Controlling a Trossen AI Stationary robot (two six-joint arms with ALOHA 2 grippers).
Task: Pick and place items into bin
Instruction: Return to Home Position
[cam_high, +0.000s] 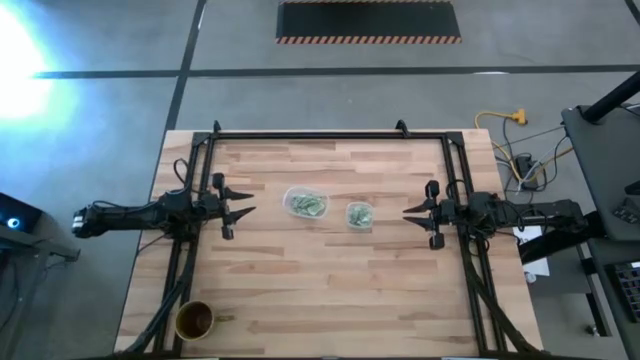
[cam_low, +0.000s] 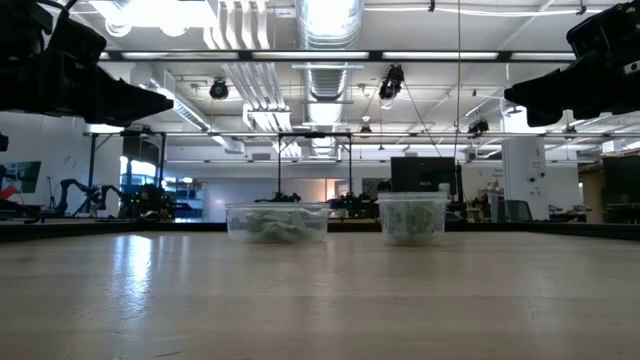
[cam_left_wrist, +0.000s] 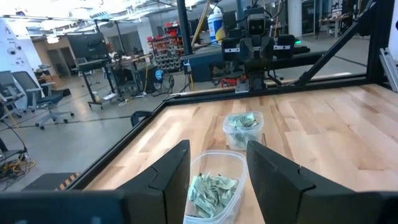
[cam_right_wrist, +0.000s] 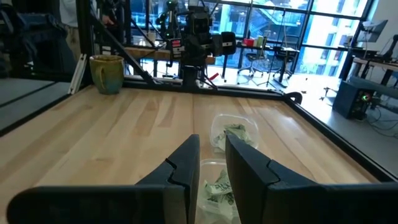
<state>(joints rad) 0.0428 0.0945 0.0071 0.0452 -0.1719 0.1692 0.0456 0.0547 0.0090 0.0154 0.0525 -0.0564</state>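
Observation:
Two clear plastic tubs stand near the table's middle. The wider tub (cam_high: 305, 204) and the smaller tub (cam_high: 360, 215) both hold pale green and white crinkled wrapped items (cam_left_wrist: 210, 188) (cam_right_wrist: 233, 135). My left gripper (cam_high: 250, 209) hovers open to the left of the wider tub, pointing at it (cam_left_wrist: 217, 144). My right gripper (cam_high: 406, 213) hovers to the right of the smaller tub, its fingers a little apart (cam_right_wrist: 212, 138). In the low view both tubs (cam_low: 277, 222) (cam_low: 412, 218) rest flat on the wood, and both arms are well above the table.
A round brown cup (cam_high: 195, 320) stands by the table's near left corner, also visible in the right wrist view (cam_right_wrist: 107, 73). A dark frame rail (cam_high: 330, 134) runs along the far edge and down both sides. Bare wood lies around the tubs.

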